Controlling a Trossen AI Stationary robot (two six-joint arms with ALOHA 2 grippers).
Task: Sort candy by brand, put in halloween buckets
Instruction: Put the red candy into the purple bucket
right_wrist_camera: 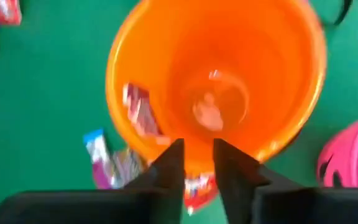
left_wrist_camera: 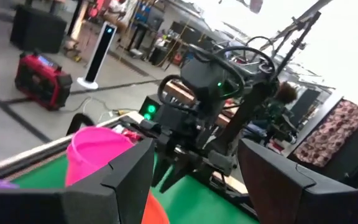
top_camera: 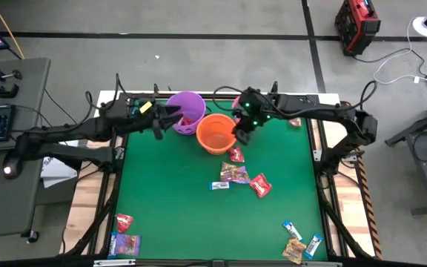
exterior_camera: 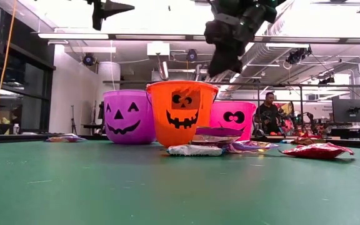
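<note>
Three buckets stand on their bases at the table's far middle: purple (top_camera: pixel 189 111), orange (top_camera: pixel 215 133) and pink (exterior_camera: pixel 233 117), the pink one mostly hidden under my right arm in the high view. My right gripper (top_camera: pixel 241 137) hangs over the orange bucket's (right_wrist_camera: pixel 216 81) rim, pointing down, fingers (right_wrist_camera: pixel 173 165) slightly apart and empty. A red-and-white sweet (right_wrist_camera: pixel 138 112) shows inside that bucket. My left gripper (top_camera: pixel 175 119) is raised beside the purple bucket, partly open and empty. Loose candy (top_camera: pixel 234 174) lies flat on the green mat.
More sweets lie near the table's near right corner (top_camera: pixel 295 231) and near left corner (top_camera: pixel 124 243). A red sweet (top_camera: pixel 236 154) lies just in front of the orange bucket. The mat's middle left is bare. A person (exterior_camera: pixel 269 112) stands in the room beyond.
</note>
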